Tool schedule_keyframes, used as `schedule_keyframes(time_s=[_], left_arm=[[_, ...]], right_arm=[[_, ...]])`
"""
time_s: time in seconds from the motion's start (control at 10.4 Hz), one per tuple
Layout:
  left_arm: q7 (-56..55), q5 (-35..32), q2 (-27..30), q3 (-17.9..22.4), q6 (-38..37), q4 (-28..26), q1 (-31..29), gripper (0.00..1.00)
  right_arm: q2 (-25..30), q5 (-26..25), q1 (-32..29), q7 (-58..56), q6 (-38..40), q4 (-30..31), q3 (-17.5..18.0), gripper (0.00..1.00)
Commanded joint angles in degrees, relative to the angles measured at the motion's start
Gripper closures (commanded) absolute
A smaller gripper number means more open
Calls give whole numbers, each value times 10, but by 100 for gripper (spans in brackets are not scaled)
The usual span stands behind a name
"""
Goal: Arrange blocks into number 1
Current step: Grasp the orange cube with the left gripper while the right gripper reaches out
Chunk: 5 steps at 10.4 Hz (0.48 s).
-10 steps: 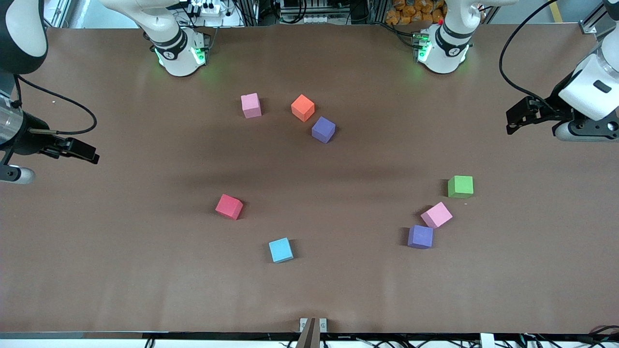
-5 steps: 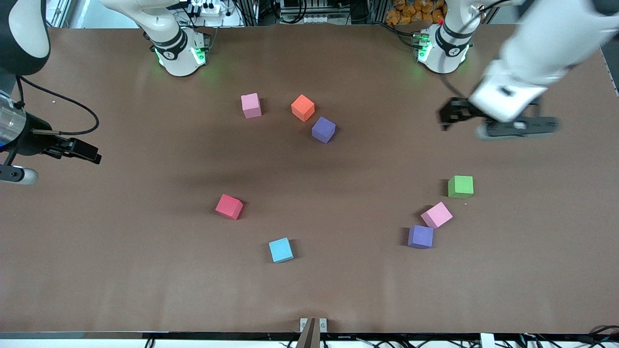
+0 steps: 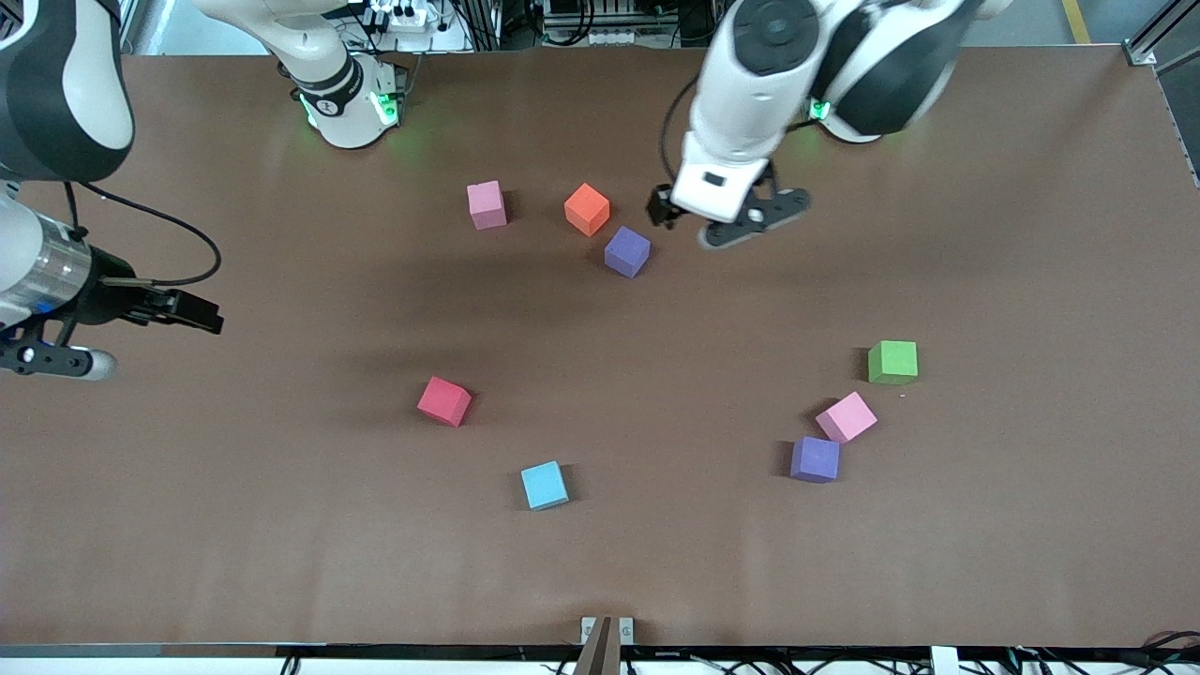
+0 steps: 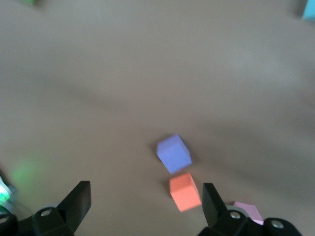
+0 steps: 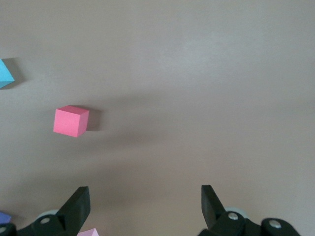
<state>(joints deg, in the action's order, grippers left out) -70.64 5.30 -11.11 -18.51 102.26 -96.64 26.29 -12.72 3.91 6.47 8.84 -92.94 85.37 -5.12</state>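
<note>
1. The right gripper [image 3: 204, 320] hangs over the right arm's end of the table, jaws spread wide and empty. This arm is moving slowly down and inward.
2. The red block [image 3: 444, 400] sits alone mid-table. One pink block [image 3: 487, 204] lies close to the robots' bases. A light blue cube [image 3: 545, 485], not needed, is nearer the camera.
3. The orange block [image 3: 587, 208] and a purple block [image 3: 626, 251] sit nearly corner to corner. The purple one is slightly nearer the camera.
4. The left gripper [image 3: 664, 208] hovers over the table just beside that pair, toward the left arm's end. Its jaws are fully apart and hold nothing.
5. The step in hand looks like a first pick, probably the purple or orange block. To do it well:
   - centre over one block only;
   - turn the wrist so the fingers meet two flat faces, since both blocks sit skewed;
   - come down straight so a finger does not nudge the neighbour.
6. Toward the left arm's end lie a second purple block [image 3: 815, 458] touching the other pink block [image 3: 847, 416], with a green cube [image 3: 892, 362] near them.
</note>
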Motion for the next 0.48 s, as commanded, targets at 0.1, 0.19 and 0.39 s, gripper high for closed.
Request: schedule_keyframes(time_s=[0.1,0.19,0.39], left_arm=[[-191,17,-58,4,169,-85,91,0],[-216,16,-72,4,207,-106,105,0],[-265,22,-101,-21,268,-134,113,0]], right_arm=[[-33,33,10,3,-26,1,-2,0],[-43,34,14,3,-39,1,-2,0],[-60,34,25,3,-61,1,-2,0]])
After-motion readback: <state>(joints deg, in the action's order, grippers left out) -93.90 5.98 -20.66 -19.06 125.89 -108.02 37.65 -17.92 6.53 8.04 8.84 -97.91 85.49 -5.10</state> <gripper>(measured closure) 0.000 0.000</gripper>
